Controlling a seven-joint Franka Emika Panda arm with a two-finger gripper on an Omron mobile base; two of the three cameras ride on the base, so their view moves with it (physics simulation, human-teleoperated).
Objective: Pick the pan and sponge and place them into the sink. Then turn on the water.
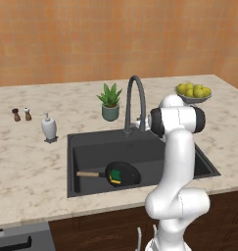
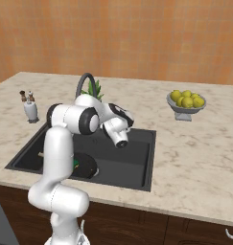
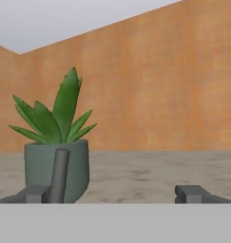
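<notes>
You have the pan (image 1: 124, 174) lying flat on the floor of the sink (image 1: 91, 147), toward its front left, with the sponge (image 1: 115, 175) resting inside it, so what remains by my reading is the water. No stream runs from the gooseneck faucet (image 1: 135, 100) that arches over the basin's back edge. In the hand view the gripper (image 3: 119, 194) looks level across the counter (image 3: 159, 171) at the potted plant (image 3: 55, 147), its two dark fingertips (image 3: 193, 193) set wide apart with nothing between them. A slim dark upright rod (image 3: 60, 176) stands just ahead of the left tip; I judge it to be the faucet's lever, though you cannot be sure from here. Expect it to be stiff, smooth metal that pivots and does not lift: a light sideways push near its free top end should serve better than a pinch, which may slip.
</notes>
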